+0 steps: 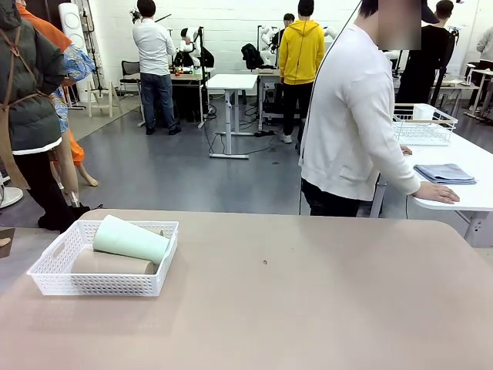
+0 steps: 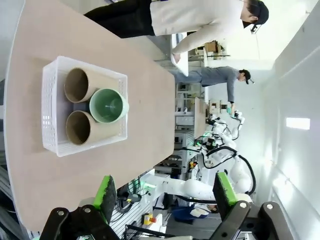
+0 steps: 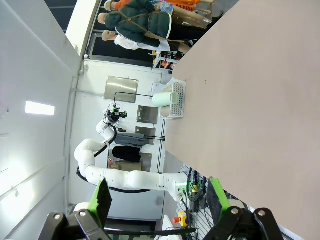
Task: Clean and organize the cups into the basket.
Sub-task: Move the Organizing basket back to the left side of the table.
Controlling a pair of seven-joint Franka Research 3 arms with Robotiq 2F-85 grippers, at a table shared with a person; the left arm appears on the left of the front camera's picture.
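- The table (image 1: 308, 308) is a matte beige-grey surface with a rounded far edge; a small dark speck (image 1: 265, 262) sits near its centre.
- Beyond it lies a grey-floored room with white desks. A person in a white top (image 1: 350, 123) stands at 1 o'clock, one hand on a side desk that carries a folded blue cloth (image 1: 444, 173) and a wire-grid basket (image 1: 422, 125).
- The basket (image 1: 58, 266), white with lattice sides, rests on the table at 9 o'clock.
- Three cups lie on their sides inside it, long axes running along the basket's length.
- The two brown cups (image 2: 79, 85) lie side by side at the bottom; the mint green cup (image 1: 131, 239) lies on top, between them.
- From the left wrist camera, all three open mouths face it.
- The left gripper (image 2: 165, 192) hangs released, jaws spread wide, grasping nothing, well apart from the basket.
- The right gripper (image 3: 160, 197) is likewise released and empty, off the table's edge.
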